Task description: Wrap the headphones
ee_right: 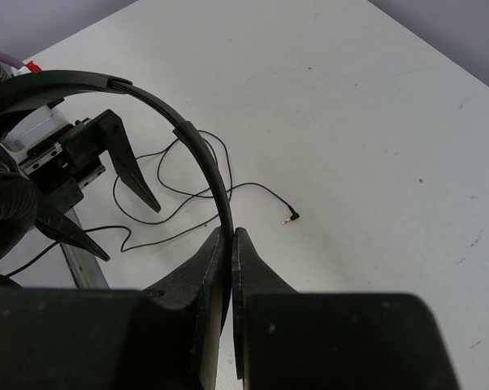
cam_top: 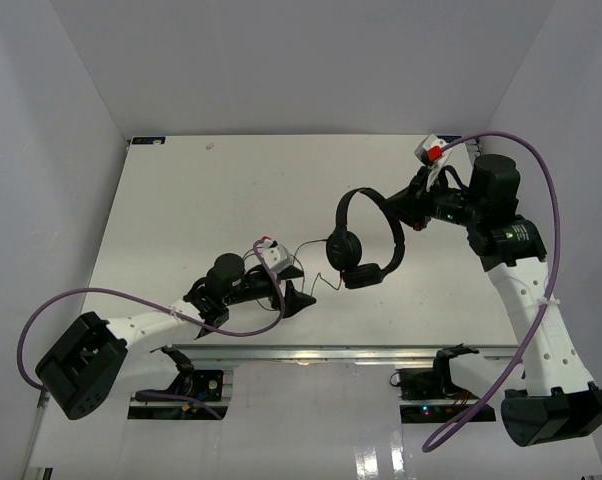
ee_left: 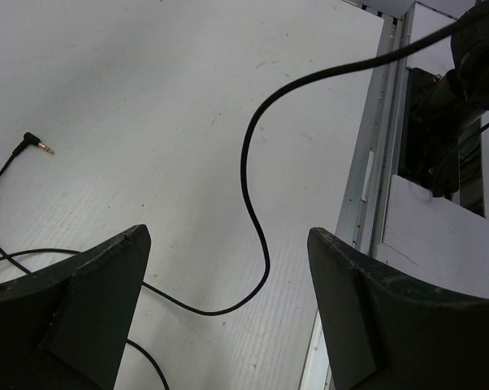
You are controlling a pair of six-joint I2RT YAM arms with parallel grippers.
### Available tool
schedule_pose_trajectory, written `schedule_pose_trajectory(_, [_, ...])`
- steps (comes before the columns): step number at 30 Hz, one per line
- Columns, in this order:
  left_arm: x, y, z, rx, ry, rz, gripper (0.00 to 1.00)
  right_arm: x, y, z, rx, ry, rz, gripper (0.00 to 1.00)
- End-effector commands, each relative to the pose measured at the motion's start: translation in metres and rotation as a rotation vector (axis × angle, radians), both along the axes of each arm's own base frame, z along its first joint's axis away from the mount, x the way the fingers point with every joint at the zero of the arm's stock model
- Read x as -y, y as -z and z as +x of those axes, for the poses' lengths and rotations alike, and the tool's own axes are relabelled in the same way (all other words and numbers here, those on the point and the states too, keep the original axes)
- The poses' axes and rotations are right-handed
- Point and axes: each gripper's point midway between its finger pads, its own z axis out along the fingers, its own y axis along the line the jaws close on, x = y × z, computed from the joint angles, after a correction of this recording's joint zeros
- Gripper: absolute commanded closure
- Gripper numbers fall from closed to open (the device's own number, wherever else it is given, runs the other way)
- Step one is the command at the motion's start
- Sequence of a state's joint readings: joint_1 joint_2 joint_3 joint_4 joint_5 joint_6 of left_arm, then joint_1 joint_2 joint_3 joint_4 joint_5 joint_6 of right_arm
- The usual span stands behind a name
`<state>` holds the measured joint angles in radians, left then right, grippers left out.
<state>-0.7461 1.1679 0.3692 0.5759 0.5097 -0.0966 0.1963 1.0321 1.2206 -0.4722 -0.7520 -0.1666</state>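
The black headphones (cam_top: 366, 238) hang a little above the white table, held by the thin headband (ee_right: 188, 134). My right gripper (cam_top: 391, 205) is shut on that headband (ee_right: 231, 233); the earcups hang toward the left arm. The thin black cord (ee_left: 257, 227) trails loose over the table, and its plug (ee_right: 292, 218) lies free, also in the left wrist view (ee_left: 35, 145). My left gripper (cam_top: 303, 284) is open and empty, low over the table, with a loop of cord lying between its fingers (ee_left: 228, 234) untouched. It also shows in the right wrist view (ee_right: 106, 183).
A metal rail (cam_top: 361, 350) runs along the table's near edge, close to the left gripper's right finger (ee_left: 374, 171). White walls close in the left, right and back sides. Thick purple cables (cam_top: 556, 230) loop off both arms.
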Motion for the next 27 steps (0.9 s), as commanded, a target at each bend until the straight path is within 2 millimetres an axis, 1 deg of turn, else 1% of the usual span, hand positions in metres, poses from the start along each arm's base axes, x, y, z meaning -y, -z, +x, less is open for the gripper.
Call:
schedule_pose_trajectory(1, [-0.001,-0.012,-0.008,0.033,0.021,-0.041,0.12,-0.001,-0.026,0.001,0.044,0.002,0.034,0.92])
schedule_pose_trajectory(6, [0.005,0.005,-0.007,-0.013,0.034,-0.008,0.16,-0.006,-0.035,0.001,0.023,-0.014,0.072,0.92])
schedule_pose_trajectory(11, [0.016,0.009,-0.006,-0.038,0.037,-0.043,0.19,-0.005,-0.051,0.004,0.031,-0.002,0.094,0.92])
schedule_pose_trajectory(12, [0.017,0.009,-0.005,-0.036,0.036,-0.045,0.21,-0.004,-0.052,0.005,0.029,-0.001,0.095,0.92])
schedule_pose_trajectory(14, [0.023,0.018,-0.001,-0.058,0.036,-0.022,0.26,-0.003,-0.058,0.005,0.031,0.004,0.107,0.92])
schedule_pose_trajectory(15, [0.026,0.017,0.000,-0.057,0.038,-0.025,0.30,-0.003,-0.061,0.004,0.033,0.003,0.111,0.92])
schedule_pose_trajectory(16, [0.027,0.020,0.001,-0.068,0.037,-0.020,0.33,-0.003,-0.061,0.003,0.030,0.004,0.113,0.92])
schedule_pose_trajectory(17, [0.029,0.021,0.002,-0.072,0.038,-0.020,0.42,-0.003,-0.061,0.003,0.030,0.005,0.116,0.92])
schedule_pose_trajectory(20, [0.033,0.020,0.003,-0.081,0.044,-0.023,0.77,0.000,-0.063,0.001,0.039,0.017,0.117,0.92])
schedule_pose_trajectory(23, [0.033,0.020,0.002,-0.098,0.045,-0.008,0.96,0.003,-0.065,-0.001,0.066,0.037,0.106,0.92])
schedule_pose_trajectory(24, [0.032,0.018,0.002,-0.099,0.042,-0.003,1.00,0.004,-0.066,-0.003,0.078,0.037,0.101,0.92])
schedule_pose_trajectory(27, [0.028,0.007,0.002,-0.096,0.028,0.008,1.00,0.005,-0.060,-0.006,0.094,0.026,0.077,0.92])
